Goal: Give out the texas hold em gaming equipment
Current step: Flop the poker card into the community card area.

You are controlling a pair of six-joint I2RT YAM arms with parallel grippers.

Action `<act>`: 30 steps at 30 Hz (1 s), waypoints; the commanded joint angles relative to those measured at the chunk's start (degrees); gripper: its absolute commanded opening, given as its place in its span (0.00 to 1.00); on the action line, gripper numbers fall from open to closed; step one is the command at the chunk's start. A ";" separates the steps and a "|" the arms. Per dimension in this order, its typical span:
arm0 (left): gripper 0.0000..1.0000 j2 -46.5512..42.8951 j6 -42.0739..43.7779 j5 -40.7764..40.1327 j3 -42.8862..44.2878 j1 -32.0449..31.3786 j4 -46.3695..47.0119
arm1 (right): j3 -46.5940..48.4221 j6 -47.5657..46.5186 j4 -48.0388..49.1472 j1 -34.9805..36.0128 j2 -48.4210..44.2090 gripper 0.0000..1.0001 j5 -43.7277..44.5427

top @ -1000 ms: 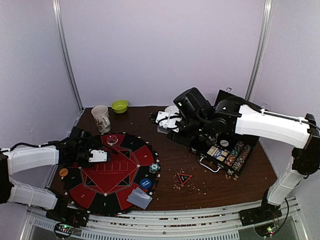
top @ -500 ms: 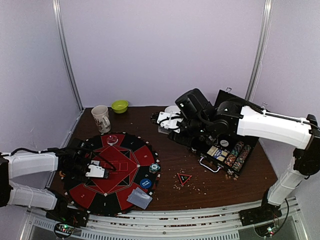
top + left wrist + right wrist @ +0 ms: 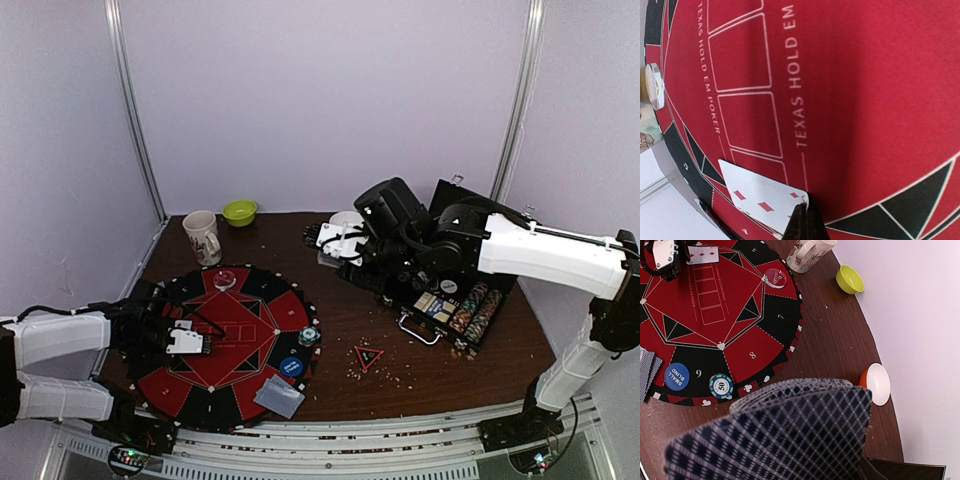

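My left gripper (image 3: pixel 805 212) is shut on the corner of a face-up diamonds playing card (image 3: pixel 757 197), held low over the red Texas Hold Em mat (image 3: pixel 240 325). From above, that card (image 3: pixel 187 342) shows white over the mat's left side. My right gripper (image 3: pixel 335 240) is shut on a deck of check-backed cards (image 3: pixel 790 435), which hides its fingers. A striped 50 chip (image 3: pixel 721 385) and a blue small blind button (image 3: pixel 677 376) lie on the mat's right rim. A small stack of cards (image 3: pixel 279 396) lies at the mat's front edge. A red-black triangle marker (image 3: pixel 368 356) rests on the wood.
A mug (image 3: pixel 203 236) and a green bowl (image 3: pixel 239 212) stand at the back left. An orange-white bowl (image 3: pixel 877 383) sits behind the right gripper. The open black chip case (image 3: pixel 455 300) lies at the right. A clear round button (image 3: pixel 774 276) is on the mat's far edge.
My left gripper has drawn the card toward the near left of the mat. The right arm with the deck has barely shifted.
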 commanded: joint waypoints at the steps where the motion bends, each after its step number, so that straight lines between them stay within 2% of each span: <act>1: 0.00 3.04 2.66 -1.78 -0.96 1.12 2.20 | -0.64 -0.19 0.85 -0.21 -2.12 0.46 -0.39; 15: 0.00 0.02 -0.49 0.67 -0.99 1.08 0.26 | -1.46 -0.69 1.47 -0.38 -2.06 0.46 -0.35; 18: 0.12 -1.03 -1.39 1.27 -0.95 1.10 -1.68 | -1.33 -0.78 1.60 -0.49 -1.99 0.46 -0.24; 22: 0.23 -2.78 -2.98 2.99 -0.40 0.90 -2.81 | -1.20 -0.87 1.53 -0.65 -1.82 0.46 -0.07; 27: 0.28 -3.95 -6.24 6.75 3.47 0.58 -3.10 | -0.77 -0.71 1.17 -0.67 -1.60 0.46 -0.15; 30: 0.29 -5.45 -14.17 13.26 10.49 0.69 -1.19 | -0.38 -0.69 0.83 -0.70 -1.32 0.46 -0.13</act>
